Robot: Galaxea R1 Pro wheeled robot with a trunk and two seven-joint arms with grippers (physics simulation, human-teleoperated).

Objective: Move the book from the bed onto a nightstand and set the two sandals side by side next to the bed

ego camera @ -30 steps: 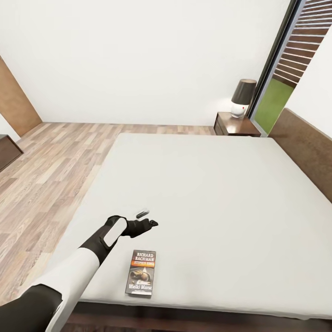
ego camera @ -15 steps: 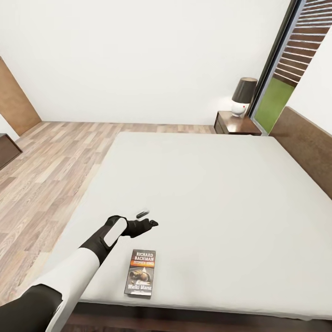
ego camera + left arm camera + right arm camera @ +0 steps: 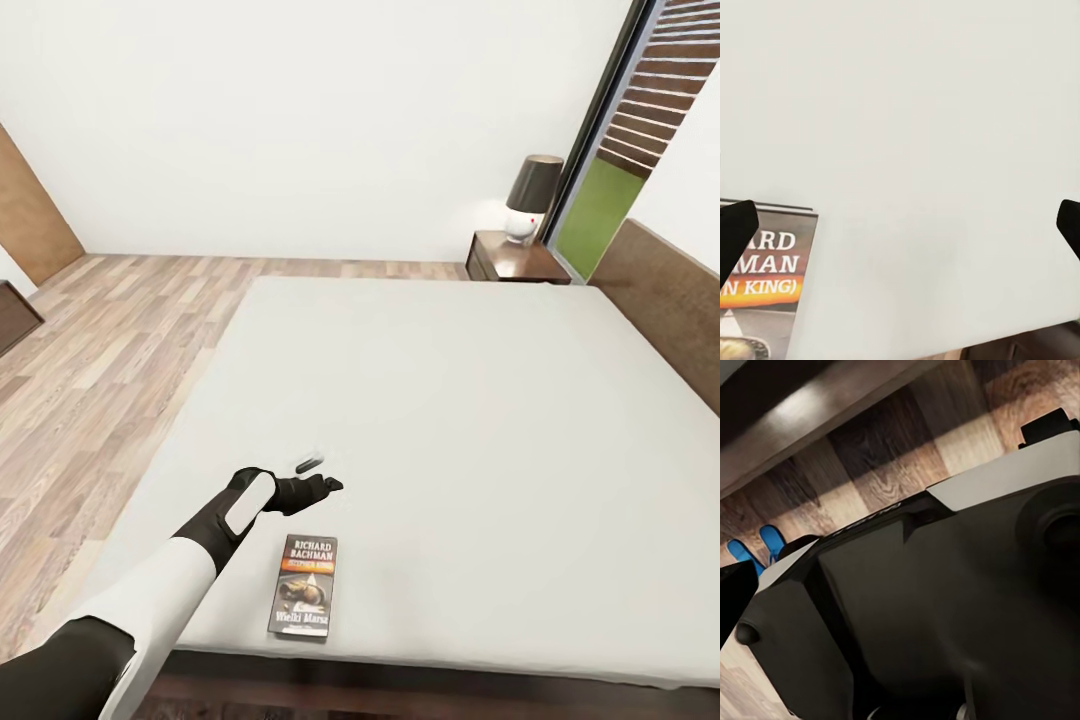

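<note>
Book [image 3: 305, 587] lies flat, face up, on the bed [image 3: 480, 420], close to the bed's near edge. Long axis runs from that near edge toward the far side of the mattress, tilted slightly; title end ("RICHARD BACHMAN") points away from the near edge. Thin rectangular paperback, dark cover, white lettering, orange band below the title, pale picture under that.

Left gripper [image 3: 318, 478] hovers over the mattress just beyond the book's title end, apart from it. Jaws spread wide, nothing between them. In the left wrist view one dark fingertip [image 3: 736, 229] overlaps the book's [image 3: 761, 292] upper corner; the other sits at the opposite edge of the frame, plain sheet between.

Bed: pale grey-white mattress, smooth, matte; dark brown wooden frame and slab headboard.

Nightstand [image 3: 518, 257] stands at the bed's far corner, headboard end: low, dark brown wood, glossy top. Lamp [image 3: 528, 198] on it, white rounded base, dark tapered shade.

Floor [image 3: 90, 360] beside the bed: brown wood planks, mixed tones.

Right wrist view: dark robot body close up, plank floor, two bright blue sandals [image 3: 759, 549] side by side on the floor. Right gripper's grip state: cannot tell.
</note>
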